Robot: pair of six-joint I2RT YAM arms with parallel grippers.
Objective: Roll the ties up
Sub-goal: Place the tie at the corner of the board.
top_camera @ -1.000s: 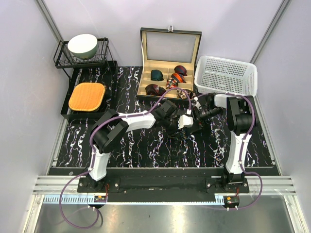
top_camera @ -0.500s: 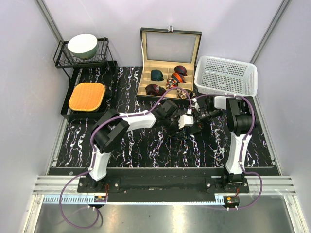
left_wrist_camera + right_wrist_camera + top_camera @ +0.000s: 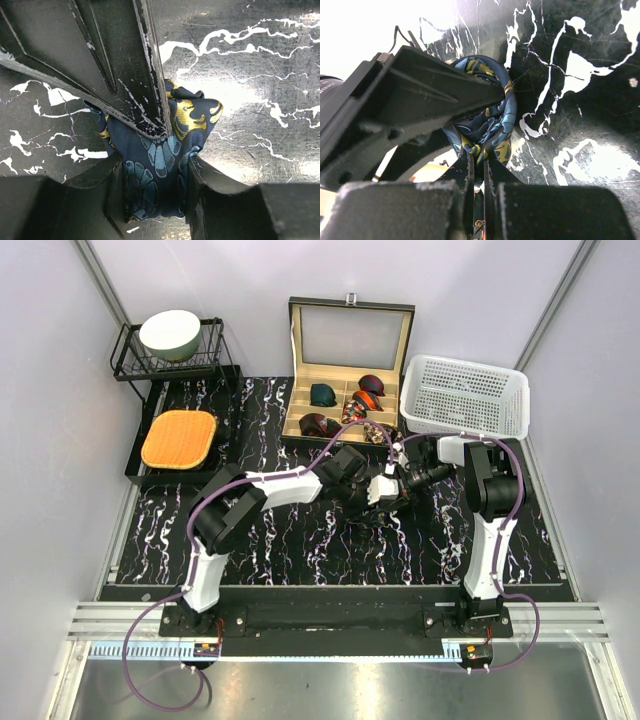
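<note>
Navy tie (image 3: 192,115), just 1, between left claw (image 3: 152,192) and right claw (image 3: 478,161).

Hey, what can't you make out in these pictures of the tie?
- Left wrist: right tool covers the tie at upper left.
- Right wrist: left tool covers its left side; glare blanks the top-left corner.
- Top view: tools hide the tie; coils in the box too small for patterns.

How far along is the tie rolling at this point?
Done: coiled ties already sit in the box. In hand: the navy tie, a small bunched coil over the table, clamped by the left gripper and pinched by the right gripper. Left: tightening that coil and probably boxing it.
</note>
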